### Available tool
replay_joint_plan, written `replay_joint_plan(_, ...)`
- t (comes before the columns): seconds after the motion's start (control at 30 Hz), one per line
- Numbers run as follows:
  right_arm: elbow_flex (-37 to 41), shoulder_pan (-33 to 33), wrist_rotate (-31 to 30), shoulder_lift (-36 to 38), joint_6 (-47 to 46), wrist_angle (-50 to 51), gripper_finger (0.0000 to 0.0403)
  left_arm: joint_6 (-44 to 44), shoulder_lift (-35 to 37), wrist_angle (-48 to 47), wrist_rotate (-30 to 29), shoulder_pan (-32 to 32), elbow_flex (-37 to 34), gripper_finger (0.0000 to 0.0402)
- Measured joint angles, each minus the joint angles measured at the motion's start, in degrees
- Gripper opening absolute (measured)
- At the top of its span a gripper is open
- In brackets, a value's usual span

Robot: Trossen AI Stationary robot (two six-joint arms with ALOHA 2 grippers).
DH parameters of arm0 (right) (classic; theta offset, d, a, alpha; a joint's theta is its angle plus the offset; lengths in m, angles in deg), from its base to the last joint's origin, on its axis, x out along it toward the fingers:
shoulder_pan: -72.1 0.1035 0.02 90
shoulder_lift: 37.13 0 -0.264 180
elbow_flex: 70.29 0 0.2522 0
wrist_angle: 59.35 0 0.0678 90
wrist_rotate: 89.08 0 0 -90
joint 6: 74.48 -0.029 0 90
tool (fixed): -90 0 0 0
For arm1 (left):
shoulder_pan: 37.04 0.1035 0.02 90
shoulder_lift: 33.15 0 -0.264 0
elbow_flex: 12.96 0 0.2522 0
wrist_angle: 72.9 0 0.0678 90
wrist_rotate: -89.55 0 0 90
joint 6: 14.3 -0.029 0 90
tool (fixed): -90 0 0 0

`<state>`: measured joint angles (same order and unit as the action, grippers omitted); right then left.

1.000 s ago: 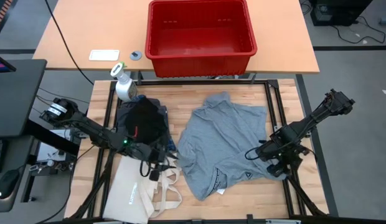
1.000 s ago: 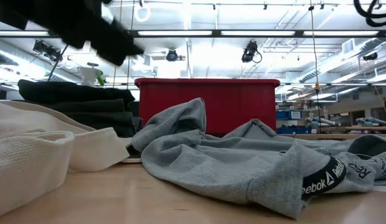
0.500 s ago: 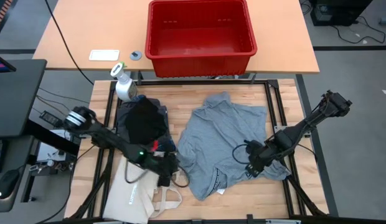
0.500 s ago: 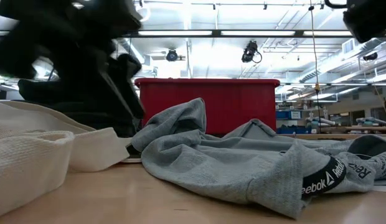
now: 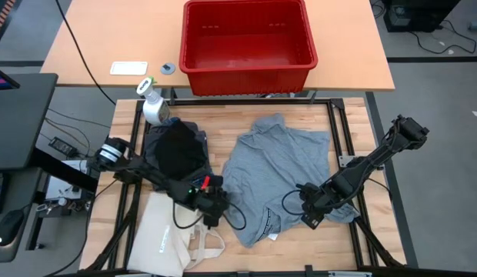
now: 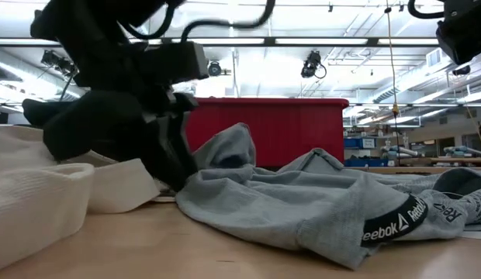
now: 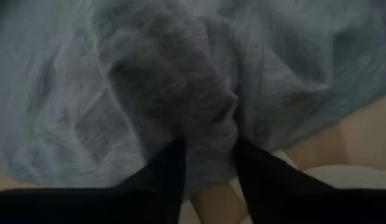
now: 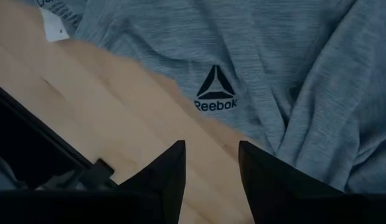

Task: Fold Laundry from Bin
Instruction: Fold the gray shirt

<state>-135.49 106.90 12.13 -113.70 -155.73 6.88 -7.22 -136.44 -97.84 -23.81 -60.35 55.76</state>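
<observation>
Fingers of the left gripper (image 7: 208, 165) close on a bunched fold at the grey shirt's (image 5: 281, 173) left edge, as the left wrist view shows, with cloth pinched between them. In the high view this gripper (image 5: 215, 209) sits at lower centre-left of the frame, where the shirt meets the tote bag (image 5: 173, 238). Fingers of the right gripper (image 8: 210, 165) stand parted over bare counter (image 8: 118, 93) just short of the shirt's hem and hold nothing; in the high view the right gripper (image 5: 308, 211) lies at lower centre-right, at the shirt's edge.

The shirt lies rumpled and spread across the middle of the counter (image 5: 246, 125), a logo showing near its lower hem. A dark pile of laundry (image 5: 175, 150) sits at centre-left, beside a spray bottle (image 5: 152, 104) at its upper left. The red bin (image 5: 246, 42) stands at top centre and looks empty.

Progress, as judged: emptying the bin appears done, and the dark pile looks stacked, though whether it is properly folded cannot be told. The grey shirt is not yet folded; it is probably the piece in hand, with flattening and folding left.
</observation>
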Motion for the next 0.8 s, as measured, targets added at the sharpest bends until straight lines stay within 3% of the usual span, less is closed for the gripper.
replay_joint_plan(0.23, 0.0, 0.0, -1.29, -0.01, 0.0, -0.02, 0.0155, -1.13, 0.2, -0.57, 0.44, -0.05, 0.0, 0.0016)
replay_joint_plan(0.43, 0.0, 0.0, -0.66, 0.0, 0.38, -0.31, 0.0155, -2.2, 4.64, -2.42, 1.02, -1.94, -0.07, 0.0006)
replay_joint_plan(0.63, 0.0, 0.0, -0.73, 0.02, 1.93, -1.01, 0.0155, -1.84, 15.89, -11.51, 3.51, -4.56, -0.07, 0.0004)
replay_joint_plan(0.8, 0.0, 0.0, -1.09, 0.02, 2.41, -1.0, 0.0155, 2.29, 26.81, -22.55, -1.55, -5.96, -0.07, 0.0006)
